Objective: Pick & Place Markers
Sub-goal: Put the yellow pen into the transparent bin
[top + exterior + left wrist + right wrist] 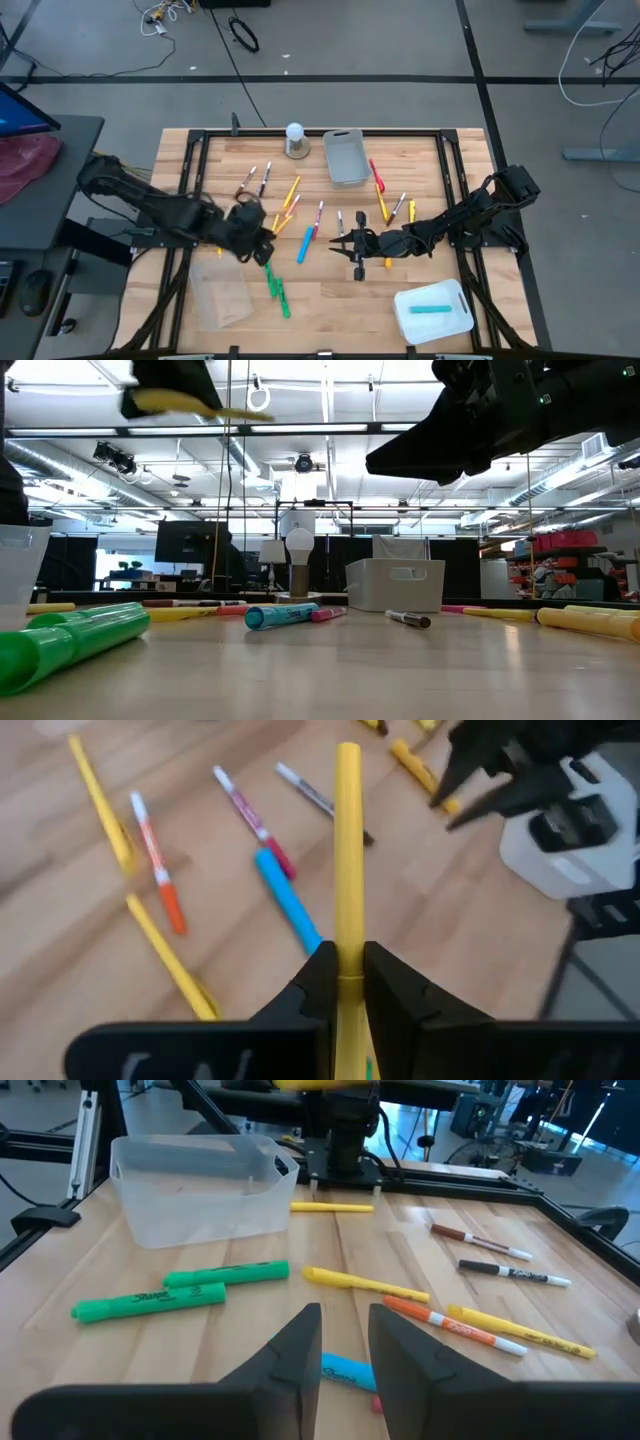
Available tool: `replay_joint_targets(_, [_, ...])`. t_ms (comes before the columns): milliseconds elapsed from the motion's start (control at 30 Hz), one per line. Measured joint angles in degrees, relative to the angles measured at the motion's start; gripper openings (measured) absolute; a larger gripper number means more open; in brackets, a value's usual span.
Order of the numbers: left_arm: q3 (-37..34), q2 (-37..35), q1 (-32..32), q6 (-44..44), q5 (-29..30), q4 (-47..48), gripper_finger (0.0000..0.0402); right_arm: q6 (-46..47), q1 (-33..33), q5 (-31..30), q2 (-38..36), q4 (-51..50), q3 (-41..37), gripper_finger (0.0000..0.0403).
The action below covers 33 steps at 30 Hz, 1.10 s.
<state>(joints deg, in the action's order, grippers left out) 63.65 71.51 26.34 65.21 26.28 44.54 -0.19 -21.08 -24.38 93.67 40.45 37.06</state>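
Over on the left half of the wooden table (330, 300), the left gripper (345, 975) is clamped on a yellow marker (347, 850), which sticks straight out past the fingertips. From the low view that marker (190, 402) is up in the air, well clear of the tabletop, held roughly level.

Right gripper (343, 1342) hangs near the middle of the table, fingers only a narrow gap apart and nothing between them. A blue marker (348, 1374) lies on the wood just beyond its tips.

Rest of the markers are scattered all over: two green ones (277, 290) lying end to end near the front, just beside a clear empty bin (220, 297); the blue one (305, 245) in the middle with a pink one (318, 215) near it; orange and yellow ones (290, 200) just past the left gripper; a couple of dark ones with white ends (255, 180) further back; more yellow and red ones (380, 195) on the right side.

At the back edge sits a grey bin (345, 157), next to a white ball on a grey base (295, 140). A white bin (433, 311) at the front right has one teal marker (430, 309) in it.
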Motion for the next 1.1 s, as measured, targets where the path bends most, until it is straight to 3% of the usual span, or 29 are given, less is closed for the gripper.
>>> replay_joint_targets(267, [3.77,3.22,13.54,29.76,2.24,14.90,0.0036,-0.68,-0.02,0.00,0.00,0.38,0.00,0.0089])
replay_joint_targets(433, [3.77,7.62,17.88,43.24,0.87,19.41,0.0047,-0.68,-0.01,0.00,0.00,0.52,0.00,0.0089])
replay_joint_targets(767, [3.77,17.12,18.81,57.34,-18.22,23.36,0.0046,0.06,-0.15,0.02,0.00,0.52,0.00,0.0089])
replay_joint_targets(1100, [3.67,22.45,21.45,67.20,-29.01,23.14,0.0049,0.13,-0.15,0.02,0.00,0.48,0.00,0.0089])
